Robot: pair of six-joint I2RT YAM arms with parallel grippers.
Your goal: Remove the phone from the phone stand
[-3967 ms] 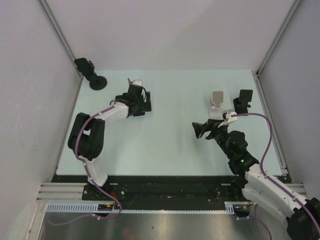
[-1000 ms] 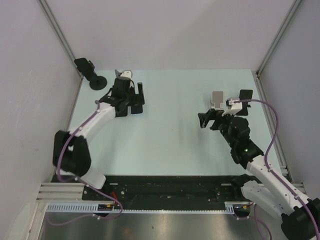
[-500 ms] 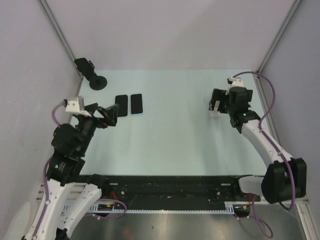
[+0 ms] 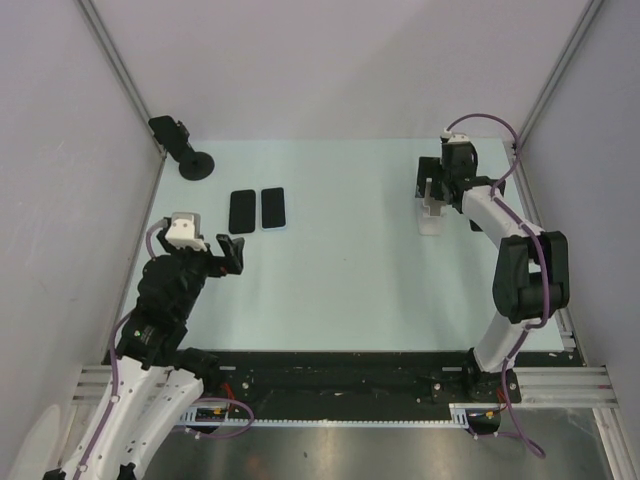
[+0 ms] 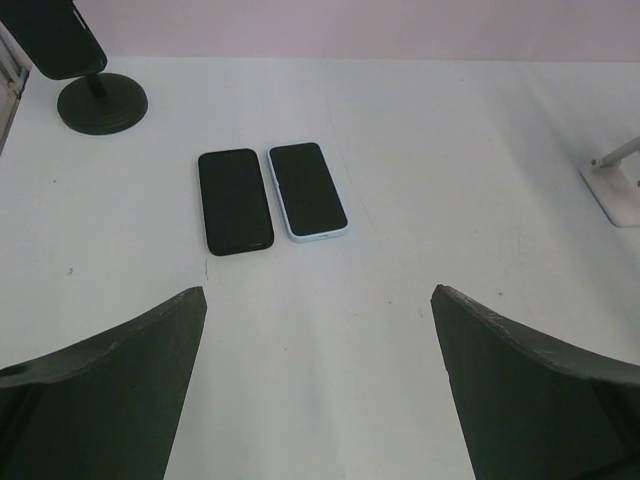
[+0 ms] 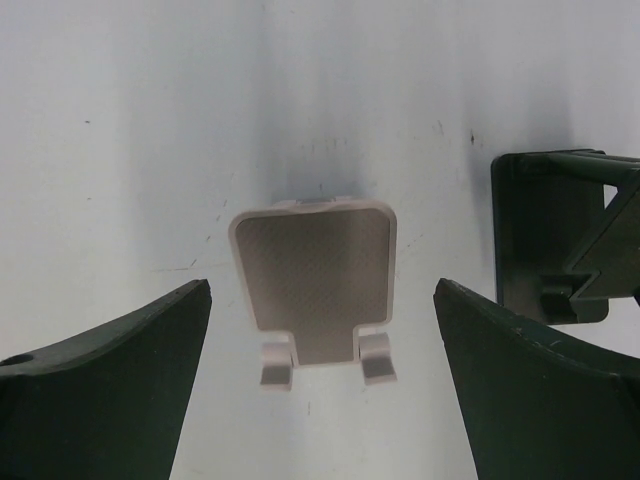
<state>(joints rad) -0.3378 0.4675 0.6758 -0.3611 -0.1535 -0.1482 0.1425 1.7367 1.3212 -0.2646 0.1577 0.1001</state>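
Pale table, walled in white on three sides, carries everything.

1. Near left: the left gripper hangs above the table. Its jaws are spread wide and hold nothing.
2. Farther, left of centre: a black phone and a blue-edged phone lie flat, side by side and just apart. Neither rests on a stand.
3. Far left corner: a round-base stand. Whether its dark head carries a phone cannot be told.
4. Far right: the right gripper hovers over the beige stand, jaws released and empty. The cradle is bare. A black stand sits just beside it.

Procedure, as judged: close the right gripper on the bare beige cradle. Check the round-base stand head next. If a phone sits there, set the jaws across its narrow sides, clamp gently, and lift clear of the lip before drawing away, so the stand does not tip.

Count: phones, two; stands, three; grippers, two.
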